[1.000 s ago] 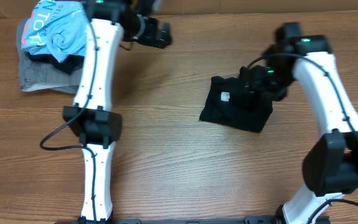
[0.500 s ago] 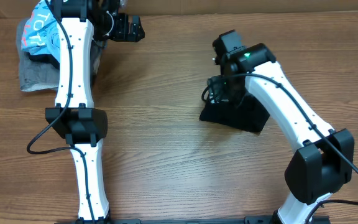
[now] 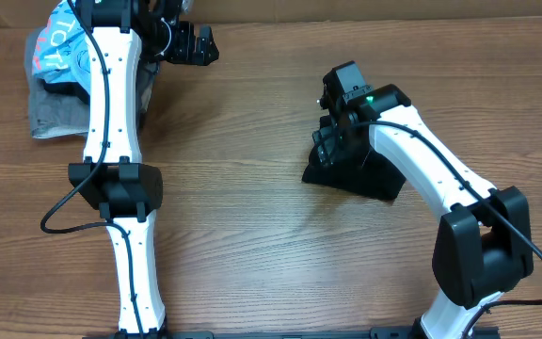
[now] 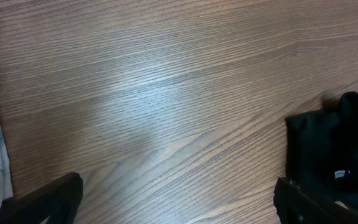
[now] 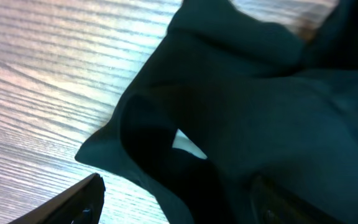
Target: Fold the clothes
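The right gripper (image 5: 176,205), spread wide and empty, hangs over the crumpled black shirt (image 3: 344,172) on the desk (image 3: 252,235), lower than half a second ago. The left gripper (image 3: 205,44), also wide, stays beside the light blue garment (image 3: 64,42).

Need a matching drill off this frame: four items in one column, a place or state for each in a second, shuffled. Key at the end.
Column one
1. black shirt
2. light blue garment
3. grey garment
4. left gripper

Column two
A. bottom of the pile at the table's far-left corner
B. jaws open, above bare tabletop
C. compact bundle right of centre, beneath the right gripper
D. top of the far-left pile

Pairs: 1-C, 2-D, 3-A, 4-B
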{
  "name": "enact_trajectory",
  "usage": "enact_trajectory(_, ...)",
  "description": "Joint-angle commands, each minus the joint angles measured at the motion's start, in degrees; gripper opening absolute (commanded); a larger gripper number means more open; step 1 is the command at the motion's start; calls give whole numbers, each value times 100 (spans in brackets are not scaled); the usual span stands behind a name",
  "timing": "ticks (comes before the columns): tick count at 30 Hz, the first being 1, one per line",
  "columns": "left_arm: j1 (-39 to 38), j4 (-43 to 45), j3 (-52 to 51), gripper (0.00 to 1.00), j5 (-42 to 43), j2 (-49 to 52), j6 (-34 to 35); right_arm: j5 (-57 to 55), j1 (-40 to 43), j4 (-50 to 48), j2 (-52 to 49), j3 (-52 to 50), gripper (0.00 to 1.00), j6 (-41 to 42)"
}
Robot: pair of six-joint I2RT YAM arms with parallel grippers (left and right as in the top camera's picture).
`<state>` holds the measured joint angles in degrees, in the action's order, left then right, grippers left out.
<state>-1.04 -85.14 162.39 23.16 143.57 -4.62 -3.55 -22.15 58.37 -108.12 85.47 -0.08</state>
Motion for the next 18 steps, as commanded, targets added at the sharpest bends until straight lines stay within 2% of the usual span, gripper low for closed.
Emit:
enact_trajectory(1,-7,-9,138,100,-2,-83,-118,278,15,-122,13,-365,79,-302)
enact_trajectory(4,-7,-7,138,100,-4,-83,-118,280,15,-216,-9,-584,77,-297)
enact_trajectory(6,-7,-4,138,100,-4,-83,-118,282,15,-240,-13,-634,60,-295)
enact_trajectory(8,-7,-2,138,100,-4,-83,-118,282,15,-264,-13,-614,30,-271)
enact_trajectory(9,-7,0,138,100,-2,-83,-118,284,15,-262,-13,-592,20,-269)
enact_trajectory(12,-7,-2,138,100,-2,-83,-118,356,15,-127,-11,-354,4,-122)
enact_trajectory(18,-7,-2,138,100,-2,-83,-118,643,2,684,-11,726,4,-7)
